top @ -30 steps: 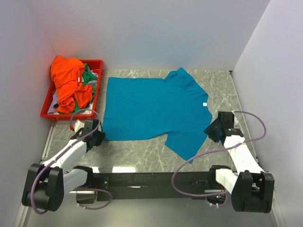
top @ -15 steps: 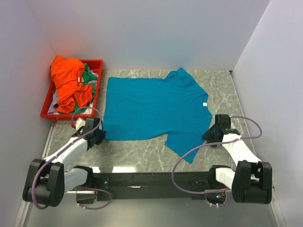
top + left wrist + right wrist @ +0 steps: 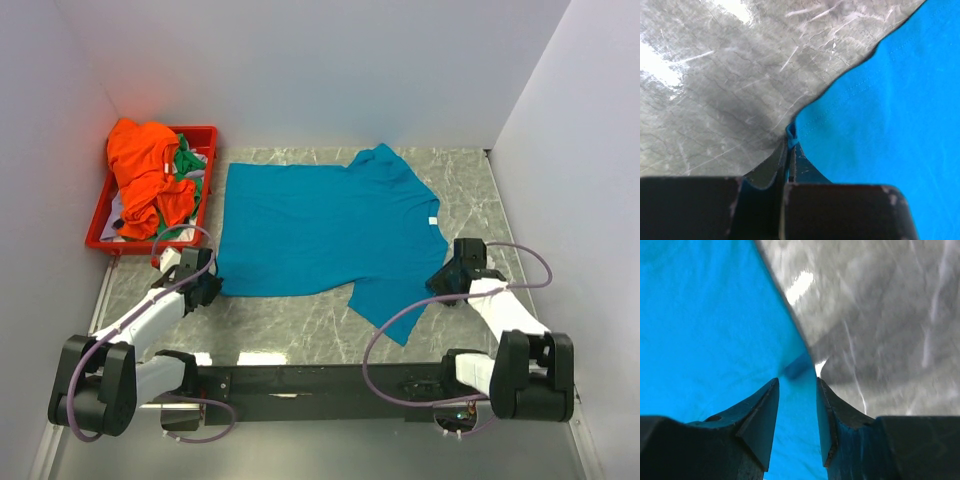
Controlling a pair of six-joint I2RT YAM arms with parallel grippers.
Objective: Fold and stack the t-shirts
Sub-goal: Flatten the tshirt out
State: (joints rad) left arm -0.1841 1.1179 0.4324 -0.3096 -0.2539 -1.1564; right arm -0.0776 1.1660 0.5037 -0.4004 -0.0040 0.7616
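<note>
The teal shirt (image 3: 320,235) lay spread flat in the middle of the table (image 3: 290,322). The left gripper (image 3: 790,145) was clamped on its near-left hem corner, the arm stretched low over the table. The right gripper (image 3: 797,381) sat low at the shirt's right edge, fingers apart with the edge between them. More than three shirts were in view: the teal one, plus orange, green, lavender and white ones, all heaped in the single red tray (image 3: 206,134) at far left.
</note>
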